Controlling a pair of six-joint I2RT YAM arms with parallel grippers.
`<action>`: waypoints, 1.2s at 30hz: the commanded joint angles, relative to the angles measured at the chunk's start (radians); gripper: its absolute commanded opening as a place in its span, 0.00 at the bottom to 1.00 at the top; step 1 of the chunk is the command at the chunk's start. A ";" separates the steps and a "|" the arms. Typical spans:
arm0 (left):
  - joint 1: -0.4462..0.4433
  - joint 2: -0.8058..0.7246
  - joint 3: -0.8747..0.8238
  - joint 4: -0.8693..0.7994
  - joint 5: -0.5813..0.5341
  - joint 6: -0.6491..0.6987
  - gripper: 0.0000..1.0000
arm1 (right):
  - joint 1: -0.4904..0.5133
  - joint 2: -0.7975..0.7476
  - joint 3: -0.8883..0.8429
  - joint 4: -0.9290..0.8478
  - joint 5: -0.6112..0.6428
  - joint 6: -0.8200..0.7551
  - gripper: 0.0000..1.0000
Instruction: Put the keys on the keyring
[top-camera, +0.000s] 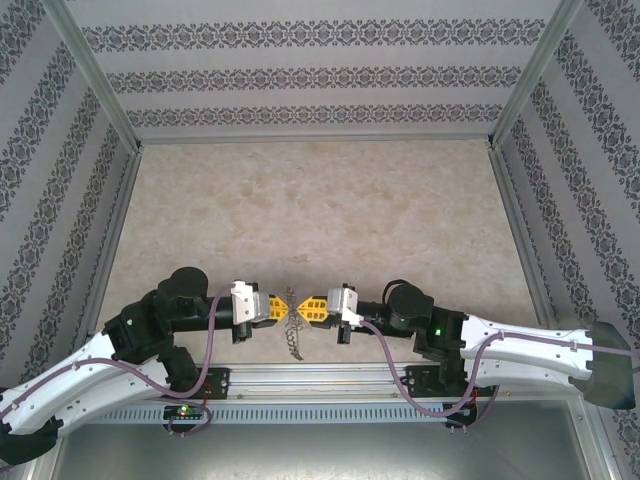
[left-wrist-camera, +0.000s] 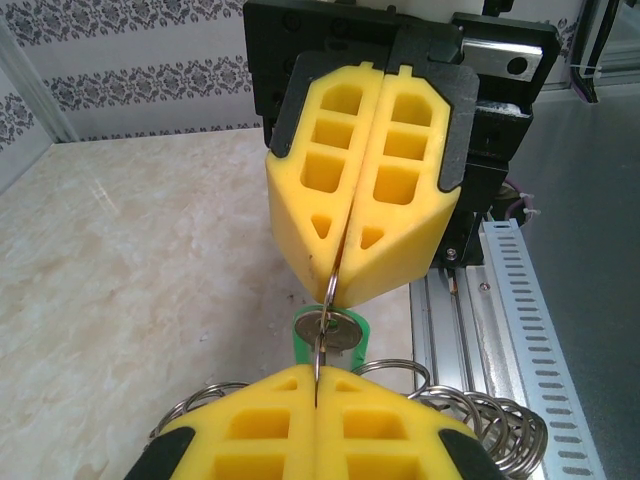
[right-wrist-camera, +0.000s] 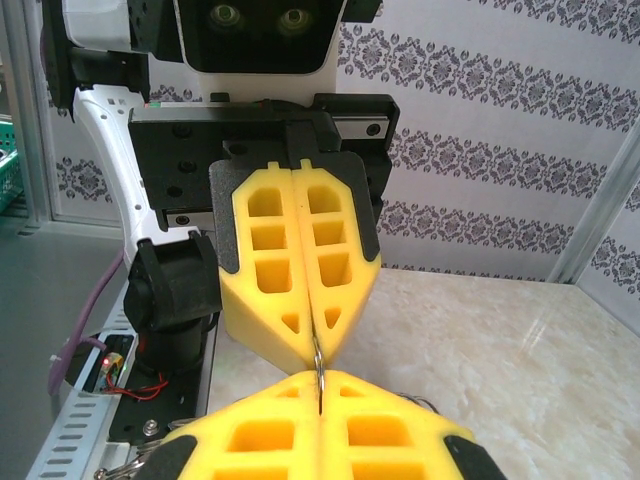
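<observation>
My two grippers meet tip to tip over the near edge of the table. The left gripper and the right gripper are both shut on the keyring. It is a thin metal ring seen edge-on between their yellow pads. In the left wrist view the key, with a green head round a grey metal disc, hangs just under the ring. The ring's wire seems to pass through its hole. Several wire loops dangle below the ring.
A slotted aluminium rail runs along the near table edge right under the grippers. The beige marble tabletop stretches away behind them, enclosed by patterned walls and metal corner posts.
</observation>
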 joint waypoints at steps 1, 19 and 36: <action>-0.012 -0.015 0.008 0.011 0.004 0.016 0.00 | 0.001 0.001 0.023 0.038 -0.002 -0.003 0.00; -0.012 -0.016 0.012 0.010 0.003 0.016 0.00 | 0.000 0.016 0.031 0.036 -0.001 -0.013 0.00; -0.012 -0.017 0.011 0.012 0.005 0.019 0.00 | -0.001 0.041 0.033 0.028 -0.021 -0.013 0.00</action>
